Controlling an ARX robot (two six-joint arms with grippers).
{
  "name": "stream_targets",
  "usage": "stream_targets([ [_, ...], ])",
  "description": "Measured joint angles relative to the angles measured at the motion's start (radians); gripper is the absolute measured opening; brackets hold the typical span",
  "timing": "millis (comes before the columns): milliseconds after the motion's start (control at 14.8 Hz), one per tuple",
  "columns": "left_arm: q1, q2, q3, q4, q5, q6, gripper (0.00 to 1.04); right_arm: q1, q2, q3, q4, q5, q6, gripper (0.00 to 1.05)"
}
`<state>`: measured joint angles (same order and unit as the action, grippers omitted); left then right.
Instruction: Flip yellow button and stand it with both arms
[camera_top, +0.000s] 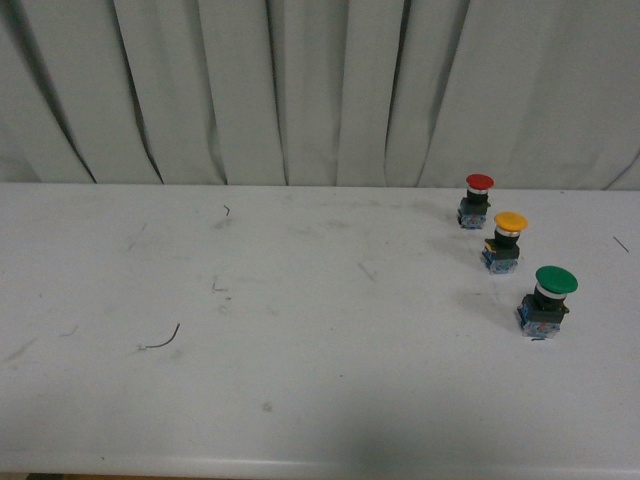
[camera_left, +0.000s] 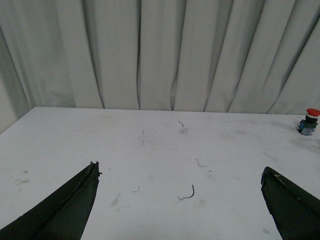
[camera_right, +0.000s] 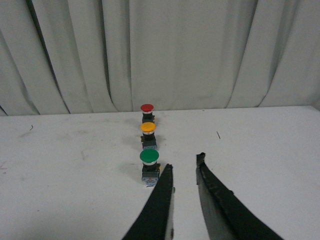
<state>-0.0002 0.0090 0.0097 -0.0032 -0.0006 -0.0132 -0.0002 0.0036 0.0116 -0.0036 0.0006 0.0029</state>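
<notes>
Yellow button (camera_top: 507, 240) stood upright at frame right; left hand (camera_left: 180, 175) gaped wide, right hand (camera_right: 185, 167) slightly parted, both empty, arms cropped.

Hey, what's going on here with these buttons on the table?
Nothing is being handled yet. Three push-button switches stand upright, caps up, in a row on the white table: the red-capped switch farthest back, the yellow button in the middle, the larger green-capped switch nearest. The left gripper is wide open over bare table. The right gripper, slightly open and empty, is held high and well back from the green one.
</notes>
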Motion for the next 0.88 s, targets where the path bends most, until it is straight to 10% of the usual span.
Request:
stream_targets([
  [473, 0.0, 0.0, 0.0, 0.0, 0.0, 0.0, 0.98, 0.0, 0.0, 0.0, 0.0, 0.0, 0.0, 0.98],
  [878, 0.0, 0.0, 0.0, 0.0, 0.0, 0.0, 0.98, 0.0, 0.0, 0.0, 0.0, 0.0, 0.0, 0.98],
])
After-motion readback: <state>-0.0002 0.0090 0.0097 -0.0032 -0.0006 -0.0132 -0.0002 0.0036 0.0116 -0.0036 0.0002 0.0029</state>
